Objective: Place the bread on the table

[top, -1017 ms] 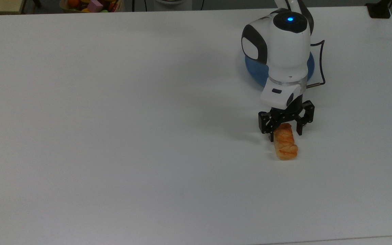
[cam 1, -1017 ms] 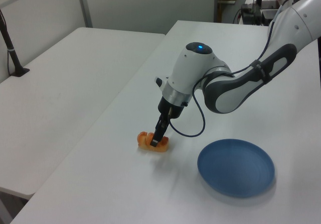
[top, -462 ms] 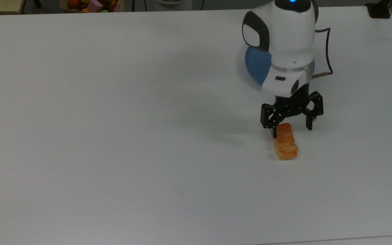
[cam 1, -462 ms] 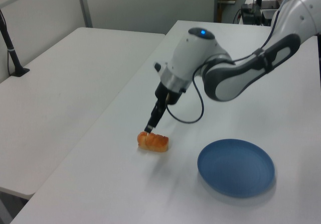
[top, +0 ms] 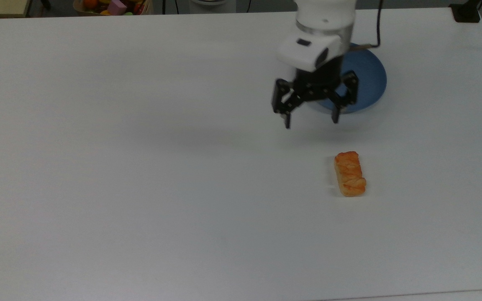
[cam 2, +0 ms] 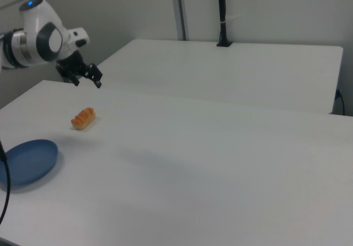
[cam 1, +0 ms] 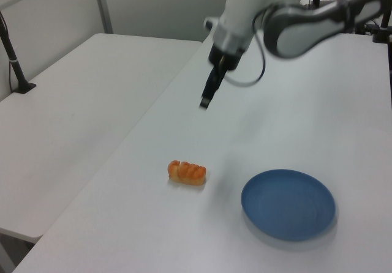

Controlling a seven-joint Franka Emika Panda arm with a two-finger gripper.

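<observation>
While our claw (top: 311, 120) hangs spread and empty above the counter (top: 140, 167), a careless sweep could nudge the bread (top: 349, 173).

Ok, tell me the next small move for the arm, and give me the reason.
Probably just keep lifting the open hand up and away, with no new grasp. The small braided golden-orange bread loaf already lies flat on the plain white table, apart from the round blue plate, and the hand hangs above the table, holding nothing.
</observation>
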